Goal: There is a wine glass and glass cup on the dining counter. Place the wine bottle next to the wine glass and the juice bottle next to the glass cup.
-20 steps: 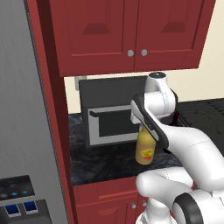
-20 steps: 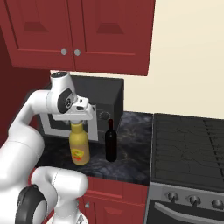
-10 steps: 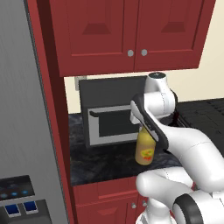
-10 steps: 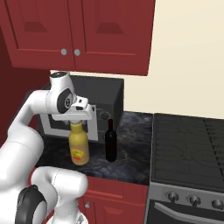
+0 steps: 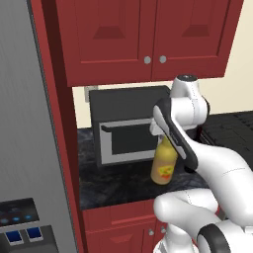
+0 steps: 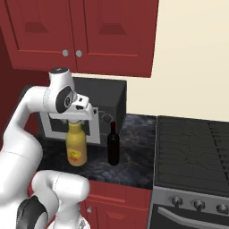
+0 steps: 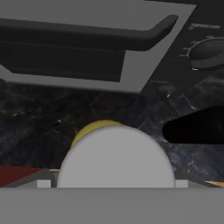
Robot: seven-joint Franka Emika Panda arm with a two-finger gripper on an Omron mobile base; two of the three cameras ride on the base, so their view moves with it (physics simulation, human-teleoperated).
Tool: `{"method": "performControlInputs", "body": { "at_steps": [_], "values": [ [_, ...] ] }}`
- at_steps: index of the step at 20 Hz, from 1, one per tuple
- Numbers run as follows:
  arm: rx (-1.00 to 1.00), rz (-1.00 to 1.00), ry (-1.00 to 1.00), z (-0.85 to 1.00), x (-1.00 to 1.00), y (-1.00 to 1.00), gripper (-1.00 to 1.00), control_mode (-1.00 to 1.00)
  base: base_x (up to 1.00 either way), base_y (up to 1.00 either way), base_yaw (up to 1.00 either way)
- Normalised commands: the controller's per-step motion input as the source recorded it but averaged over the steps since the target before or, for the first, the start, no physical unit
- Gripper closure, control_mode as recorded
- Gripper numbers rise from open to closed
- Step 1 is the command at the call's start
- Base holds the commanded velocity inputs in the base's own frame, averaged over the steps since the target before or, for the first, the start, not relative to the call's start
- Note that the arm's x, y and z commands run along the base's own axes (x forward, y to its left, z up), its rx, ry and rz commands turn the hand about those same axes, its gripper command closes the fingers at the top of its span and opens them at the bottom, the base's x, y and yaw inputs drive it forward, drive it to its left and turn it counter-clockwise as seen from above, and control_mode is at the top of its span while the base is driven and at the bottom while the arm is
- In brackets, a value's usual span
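Your juice bottle [image 6: 76, 150] hangs slightly tilted from your gripper, just lifting off the dark marbled counter [image 6: 134, 165], in front of the microwave [image 6: 105, 105]. In the hand view its grey cap [image 7: 116, 157] sits at 6 o'clock, close under the camera, with yellow shoulder showing at the cap's 11 o'clock. Your gripper [image 6: 76, 121] hangs directly over that cap; the fingers look spread wide, though they hold the bottle. The wine bottle [image 6: 113, 144] stands near, at the juice bottle's 3 o'clock in the right base view. The stove [image 6: 192, 152] lies farther along at 3 o'clock.
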Motion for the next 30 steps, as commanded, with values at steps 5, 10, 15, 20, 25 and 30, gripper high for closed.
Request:
{"method": "performControlInputs", "body": {
  "at_steps": [5, 10, 15, 20, 25, 30],
  "values": [
    [0.00, 0.00, -0.03, 0.38, -0.18, 0.12, 1.00, -1.00, 0.00, 0.00, 0.00],
    [0.00, 0.00, -0.05, 0.30, -0.16, 0.14, 1.00, -1.00, 0.00, 0.00, 0.00],
    [0.00, 0.00, 0.00, 0.15, -0.12, 0.09, 1.00, -1.00, 0.00, 0.00, 0.00],
    [0.00, 0.00, 0.00, 0.13, -0.07, 0.05, 1.00, -1.00, 0.00, 0.00, 0.00],
    [0.00, 0.00, 0.00, 0.00, 0.00, 0.00, 1.00, -1.00, 0.00, 0.00, 0.00],
    [0.00, 0.00, 0.00, 0.00, 0.00, 0.00, 1.00, 1.00, 0.00, 0.00, 0.00]
  ]
}}
